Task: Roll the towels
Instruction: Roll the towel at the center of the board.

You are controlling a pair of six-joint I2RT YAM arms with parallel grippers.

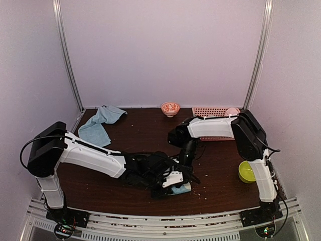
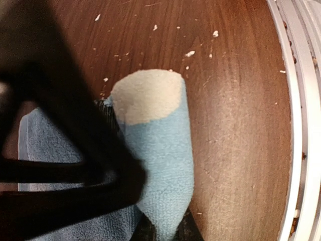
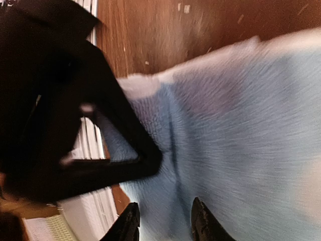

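A light-blue towel [image 2: 160, 150] with a white spot lies as a roll on the brown table near the front edge. In the top view only a bit of this towel [image 1: 184, 189] shows under both grippers. My left gripper [image 2: 168, 228] is shut on the roll's near end, the cloth pinched between its dark jaws. My right gripper [image 3: 165, 221] hangs just over the same towel [image 3: 241, 130], its fingers apart with cloth beneath them; this view is blurred. A second, plain light-blue towel [image 1: 100, 123] lies crumpled at the back left.
A small bowl [image 1: 170, 108] with orange contents stands at the back centre. A pink lattice basket [image 1: 213, 112] lies at the back right behind the right arm. A lime-green bowl [image 1: 246, 172] sits by the right arm's base. Crumbs dot the table; the metal rail [image 2: 301, 125] runs close by.
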